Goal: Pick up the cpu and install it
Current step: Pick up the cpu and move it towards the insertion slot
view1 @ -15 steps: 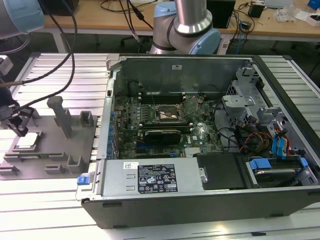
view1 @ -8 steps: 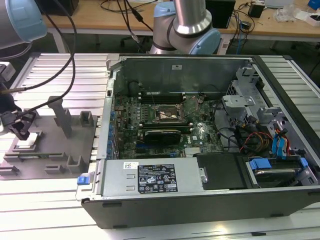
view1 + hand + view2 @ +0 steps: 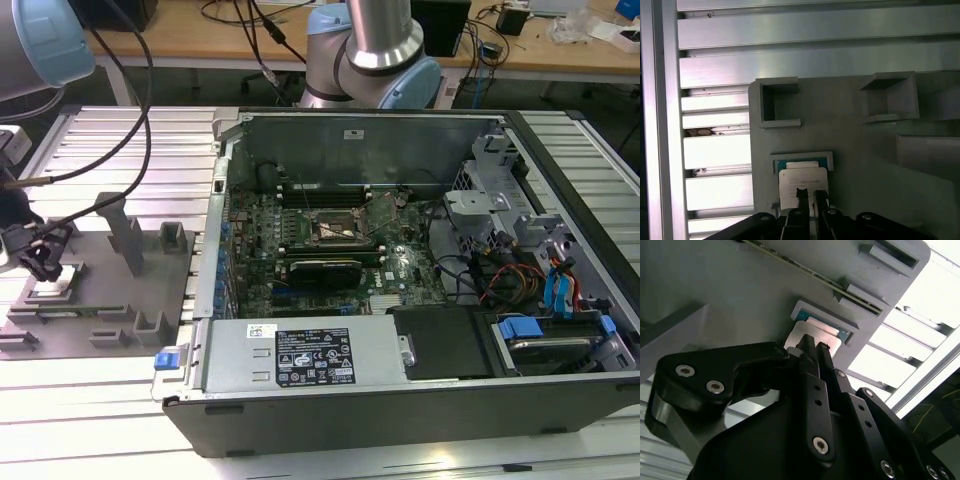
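Pincer point(image 3: 809, 194) sits nearest the lens in both wrist views, poised right at the cpu point(image 3: 802, 177). It is nearly closed, with a small gap between its fingers. The cpu lies flat in its nest point(image 3: 801, 159) on the grey plate point(image 3: 855, 155), toward the plate's end away from the case point(image 3: 400, 400).

Judgement: pick-up step in hand, install not begun. We judge the pick calls for a level hold and a straight lift clear of the nest rim.

The exterior view adds the case just beside the plate, with its socket point(image 3: 335, 228) well apart from the plate. The wrist views give the nest rim close up.
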